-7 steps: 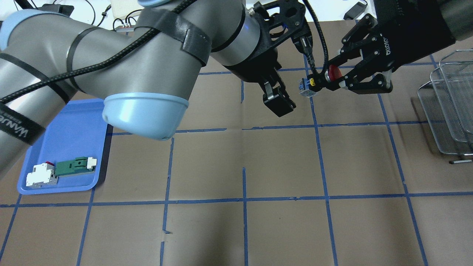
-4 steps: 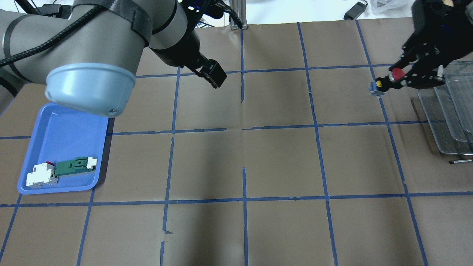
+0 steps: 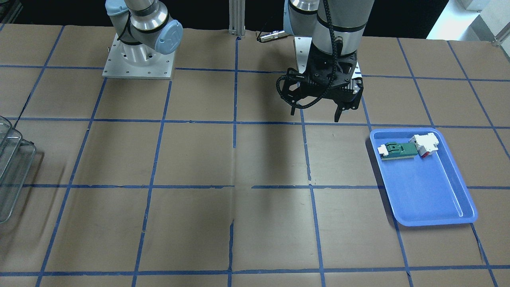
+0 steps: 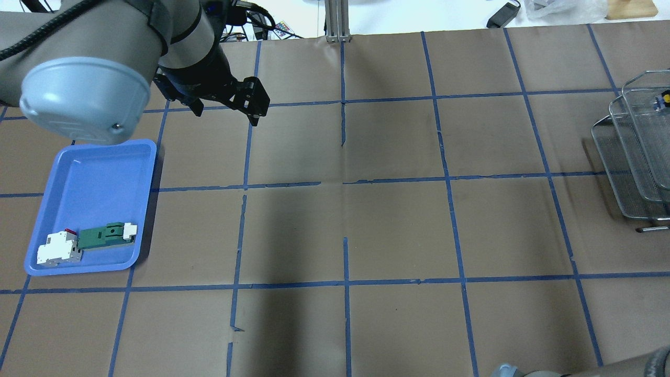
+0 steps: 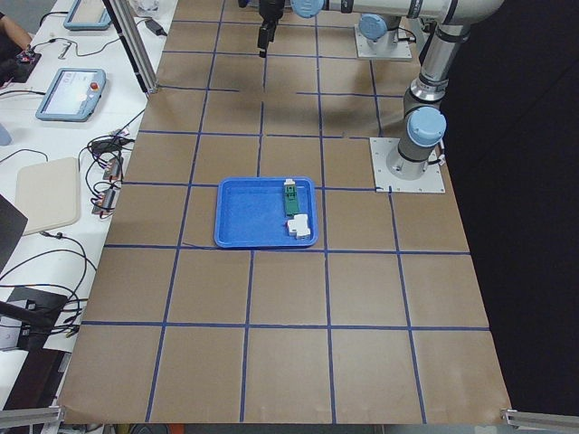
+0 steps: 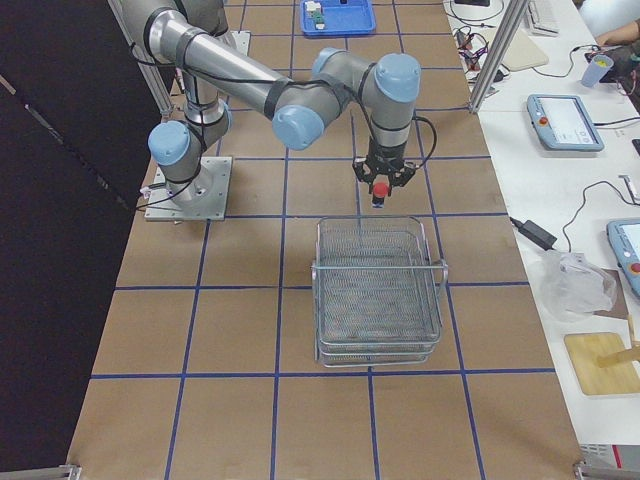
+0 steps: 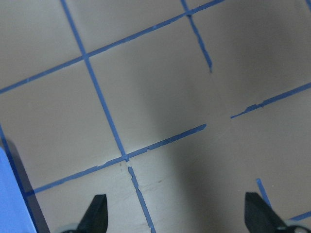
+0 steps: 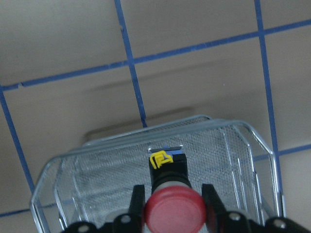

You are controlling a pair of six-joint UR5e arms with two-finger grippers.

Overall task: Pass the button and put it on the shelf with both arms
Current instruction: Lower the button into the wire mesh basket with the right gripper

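Note:
My right gripper (image 8: 173,194) is shut on the button (image 8: 174,211), its fingers either side of the black body just under the red cap. It holds the button above the top level of the wire-mesh shelf (image 8: 97,165), yellow ring and bluish base pointing down. In the right exterior view the right gripper (image 6: 380,186) hangs over the shelf's (image 6: 375,290) end nearest the robot. In the overhead view only the button's base (image 4: 663,99) shows, over the shelf (image 4: 633,157). My left gripper (image 4: 227,113) is open and empty above the table, far from the shelf; it also shows in the left wrist view (image 7: 177,216).
A blue tray (image 4: 94,173) lies at the table's left, holding a white-and-red block (image 4: 57,248) and a green board (image 4: 104,235). The brown table surface (image 4: 398,225) carries a blue tape grid. The left arm's elbow (image 4: 84,94) hangs over the tray's far end.
My right gripper carried the button rightward, out of the overhead view, to above the shelf. My left arm drew back to the left, its gripper empty.

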